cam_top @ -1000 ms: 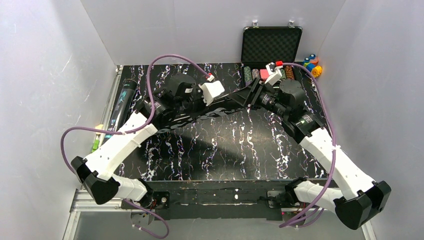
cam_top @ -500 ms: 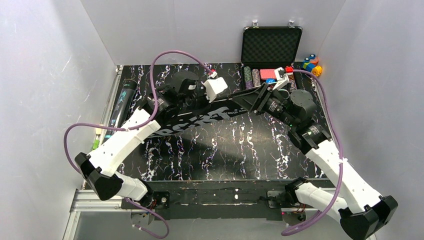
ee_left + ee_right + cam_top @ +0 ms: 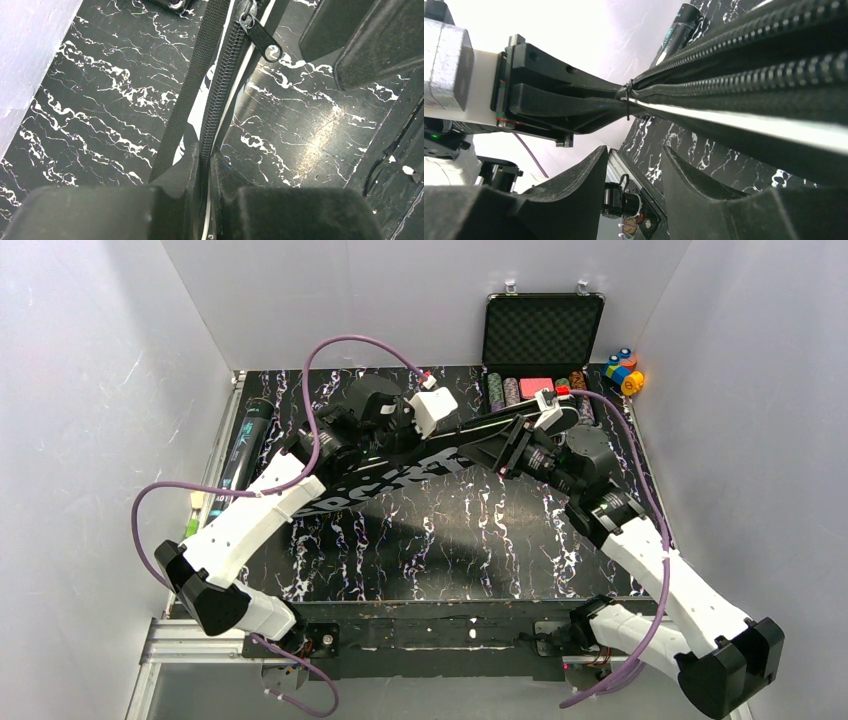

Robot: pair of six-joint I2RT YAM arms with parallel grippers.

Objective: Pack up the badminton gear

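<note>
The long black "SPORT" bag (image 3: 400, 475) hangs slanted above the table, its narrow end near the poker case. My left gripper (image 3: 462, 433) is shut on the bag's zipped edge (image 3: 220, 95); the zipper pull (image 3: 262, 42) dangles just ahead, and a webbing strap (image 3: 192, 90) runs alongside. My right gripper (image 3: 508, 448) sits right beside it under the bag, open (image 3: 634, 155) with nothing between its fingers; the bag (image 3: 749, 85) passes above them. The black tube (image 3: 245, 445) lies along the table's left edge. Rackets and shuttlecocks are out of view.
An open black case of poker chips (image 3: 543, 330) stands at the back right, with small coloured blocks (image 3: 623, 368) beside it. White walls enclose the table on three sides. The left arm's purple cable (image 3: 340, 345) loops over the bag.
The bag has risen and turned so its "SPORT" lettering shows, its narrow end swinging toward the poker case. Both arms shifted with it. The right fingers have closed slightly.
</note>
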